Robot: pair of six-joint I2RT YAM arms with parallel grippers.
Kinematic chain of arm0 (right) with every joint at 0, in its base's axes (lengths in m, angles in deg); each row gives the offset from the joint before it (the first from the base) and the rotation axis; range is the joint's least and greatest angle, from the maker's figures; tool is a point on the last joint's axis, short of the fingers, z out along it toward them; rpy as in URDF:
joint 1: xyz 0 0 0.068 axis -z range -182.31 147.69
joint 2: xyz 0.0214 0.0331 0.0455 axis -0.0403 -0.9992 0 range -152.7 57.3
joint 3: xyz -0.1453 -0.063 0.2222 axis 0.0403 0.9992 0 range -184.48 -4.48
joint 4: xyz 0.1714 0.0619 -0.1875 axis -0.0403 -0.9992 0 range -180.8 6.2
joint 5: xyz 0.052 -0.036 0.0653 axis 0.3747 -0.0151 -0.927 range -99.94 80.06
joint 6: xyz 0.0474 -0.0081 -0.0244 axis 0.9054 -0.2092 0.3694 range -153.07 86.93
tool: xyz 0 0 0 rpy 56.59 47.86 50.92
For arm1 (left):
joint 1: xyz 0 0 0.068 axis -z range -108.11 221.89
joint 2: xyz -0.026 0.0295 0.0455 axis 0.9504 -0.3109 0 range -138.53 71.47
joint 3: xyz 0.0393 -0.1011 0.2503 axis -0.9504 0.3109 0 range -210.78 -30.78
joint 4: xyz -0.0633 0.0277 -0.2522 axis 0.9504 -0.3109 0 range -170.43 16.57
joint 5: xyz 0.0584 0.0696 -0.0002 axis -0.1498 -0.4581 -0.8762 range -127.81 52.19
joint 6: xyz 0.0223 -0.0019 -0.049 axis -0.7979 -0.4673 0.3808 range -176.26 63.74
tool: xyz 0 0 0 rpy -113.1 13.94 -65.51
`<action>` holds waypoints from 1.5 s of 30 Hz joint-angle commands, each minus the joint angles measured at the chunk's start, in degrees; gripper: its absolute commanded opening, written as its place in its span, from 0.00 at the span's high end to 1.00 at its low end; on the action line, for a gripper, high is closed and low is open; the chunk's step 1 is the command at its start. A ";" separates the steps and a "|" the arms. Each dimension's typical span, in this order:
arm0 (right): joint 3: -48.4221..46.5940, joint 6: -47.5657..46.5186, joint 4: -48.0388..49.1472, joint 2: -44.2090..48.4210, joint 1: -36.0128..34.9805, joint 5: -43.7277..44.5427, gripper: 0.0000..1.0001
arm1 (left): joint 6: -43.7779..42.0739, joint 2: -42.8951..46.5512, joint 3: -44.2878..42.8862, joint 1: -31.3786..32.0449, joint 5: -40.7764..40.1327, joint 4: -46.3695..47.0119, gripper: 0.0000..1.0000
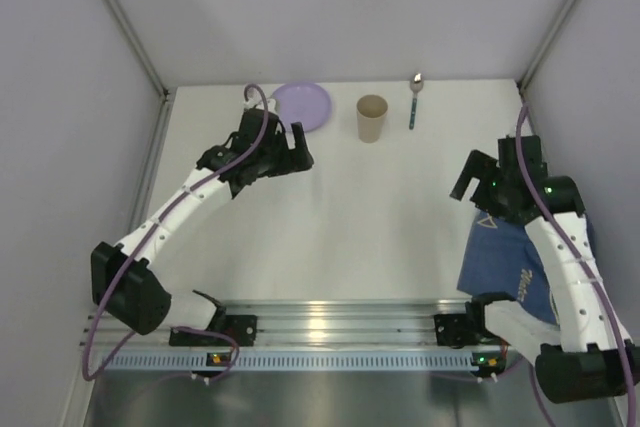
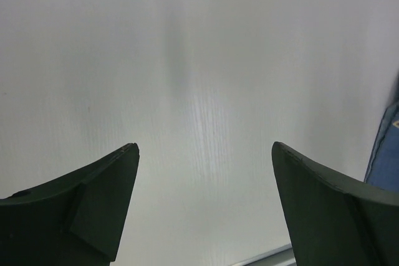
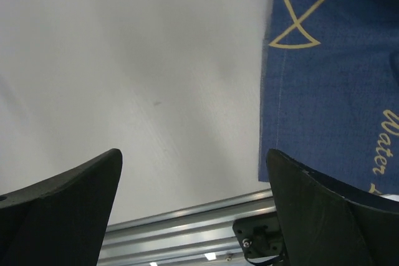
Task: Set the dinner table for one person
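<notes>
Closest in the left wrist view: two dark fingers (image 2: 93, 204) at the bottom corners, spread far apart, only bare white surface between them. Reading left gripper (image 2: 204, 146) as wide open, holding nothing. Same for right gripper (image 3: 194, 152): jaws fully apart and empty, white surface below on one side, blue placemat (image 3: 330, 104) on the other.

From the top camera:
- Silver rail (image 1: 330, 332) along the near edge, both arm bases bolted to it.
- Dinner table (image 1: 380, 227) = large white matte top, filling the space between the white side walls, mostly bare in the middle.
- Far edge, left to right: purple plate (image 1: 303, 105), tan paper cup (image 1: 372, 118) upright, spoon (image 1: 415, 99) with a teal handle, bowl end toward the back wall. All three apart from each other.
- Placemat at the near right, partly hidden under the right arm, pale line drawings and some lettering on it; lies skewed, not square to the table edge.
- Left arm stretched toward the far left, gripper just on the near side of the plate; not touching it.
- Right arm bent over the placemat, gripper above its far corner.
</notes>
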 commanded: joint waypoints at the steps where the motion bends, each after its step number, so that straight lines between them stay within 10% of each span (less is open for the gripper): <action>1: 5.00 2.96 6.43 -4.45 6.39 0.41 0.01 | 0.66 5.67 4.04 3.20 0.68 -1.66 0.08; 15: 12.84 -1.96 22.61 -28.81 15.64 8.66 0.12 | -0.56 17.10 9.09 5.32 5.71 -10.97 0.07; 21: 14.95 -1.52 25.25 -36.11 15.64 10.34 0.39 | 1.02 20.79 9.69 5.32 4.21 -13.61 0.07; 29: 13.19 -0.47 26.30 -41.04 15.03 7.98 1.00 | 1.11 23.08 9.61 5.32 0.79 -17.30 0.07; 43: -19.63 17.10 21.90 -45.42 -38.48 -8.62 1.00 | 1.46 20.45 6.27 5.23 -3.61 -17.92 0.07; 45: -23.96 17.64 23.31 -48.14 -43.48 -10.74 0.81 | 1.55 20.36 5.92 5.32 -4.23 -17.83 0.07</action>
